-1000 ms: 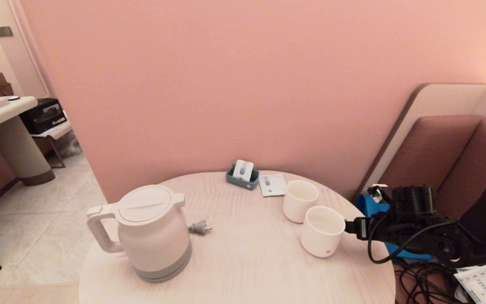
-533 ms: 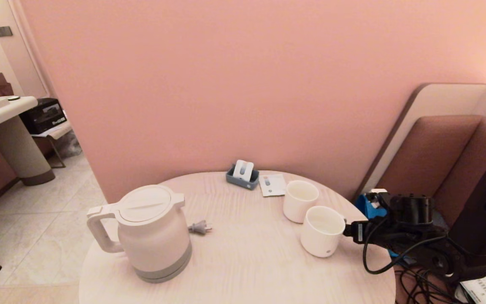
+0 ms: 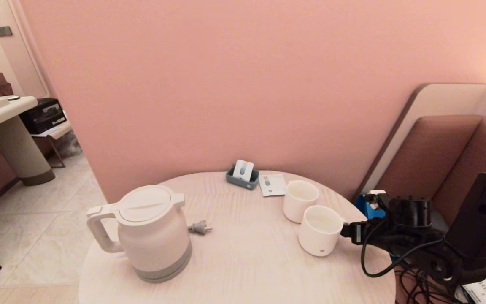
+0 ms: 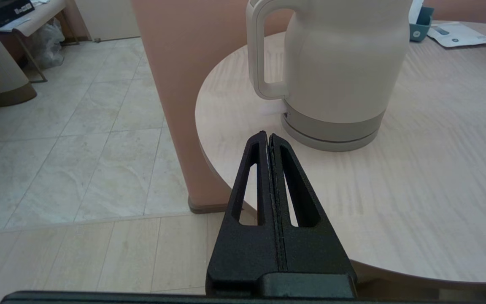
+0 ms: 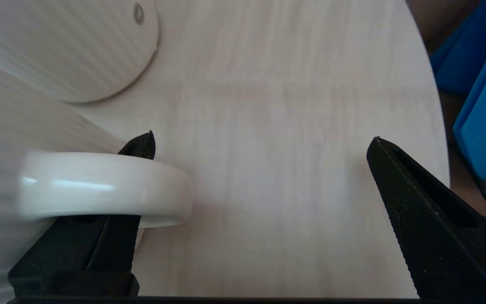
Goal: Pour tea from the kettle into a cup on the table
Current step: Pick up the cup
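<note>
The kettle (image 3: 150, 232) stands upright on the round table (image 3: 243, 261), near the table's left edge, its lid on and its loop handle (image 3: 97, 230) turned outward over that edge. A small grey plug (image 3: 200, 228) lies on the tabletop just beside the kettle, on the side toward the cups.

Well to the right of the kettle stands a ribbed cup (image 3: 319, 231), upright, with a grey dot low on its wall. A second ribbed cup (image 3: 300, 200) stands just behind it, farther from the robot and nearer the wall; whether the two touch cannot be told. Farther back, beyond the kettle and close to the wall, sit a small blue-grey holder (image 3: 242, 176) and a flat paper packet (image 3: 271, 185).

The right gripper (image 3: 346, 230) reaches in level from the table's right edge and meets the nearer cup at its handle. In the right wrist view its fingers (image 5: 416, 219) stand spread wide — one of them passes under the cup's handle (image 5: 108, 188), the other is well clear over bare tabletop — and they clamp nothing.

The left gripper (image 4: 268, 139) shows only in its own wrist view. It hangs at the near edge of the table, short of the kettle's base and pointing toward it, its two fingers pressed flat together with nothing between them.
</note>
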Controlling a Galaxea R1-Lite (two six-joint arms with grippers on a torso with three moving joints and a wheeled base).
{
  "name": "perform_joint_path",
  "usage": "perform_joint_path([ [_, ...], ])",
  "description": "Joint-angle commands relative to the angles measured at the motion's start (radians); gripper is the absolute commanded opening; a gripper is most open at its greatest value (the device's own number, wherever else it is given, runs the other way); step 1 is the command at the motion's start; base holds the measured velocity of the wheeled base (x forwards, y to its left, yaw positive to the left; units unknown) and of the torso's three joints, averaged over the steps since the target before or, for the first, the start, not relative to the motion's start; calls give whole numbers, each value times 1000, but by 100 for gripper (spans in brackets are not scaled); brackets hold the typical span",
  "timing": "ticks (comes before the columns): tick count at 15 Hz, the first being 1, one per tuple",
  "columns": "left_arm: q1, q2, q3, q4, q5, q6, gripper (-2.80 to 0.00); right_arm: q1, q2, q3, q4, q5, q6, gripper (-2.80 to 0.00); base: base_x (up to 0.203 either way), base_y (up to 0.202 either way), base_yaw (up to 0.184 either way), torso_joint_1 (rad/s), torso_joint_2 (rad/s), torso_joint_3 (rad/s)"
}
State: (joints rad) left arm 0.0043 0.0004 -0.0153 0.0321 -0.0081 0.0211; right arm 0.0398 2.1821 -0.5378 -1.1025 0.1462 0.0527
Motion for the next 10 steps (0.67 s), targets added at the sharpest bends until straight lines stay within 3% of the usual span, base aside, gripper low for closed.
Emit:
perform_joint_path([
  [1, 0, 0, 0, 0, 0, 0, -280, 0, 1, 9, -28, 0, 1, 0, 0, 0, 0, 0, 0, 0],
  [10, 1, 0, 0, 0, 0, 0, -280, 0, 7, 7, -33, 1, -1, 0, 0, 0, 0, 0, 0, 0],
])
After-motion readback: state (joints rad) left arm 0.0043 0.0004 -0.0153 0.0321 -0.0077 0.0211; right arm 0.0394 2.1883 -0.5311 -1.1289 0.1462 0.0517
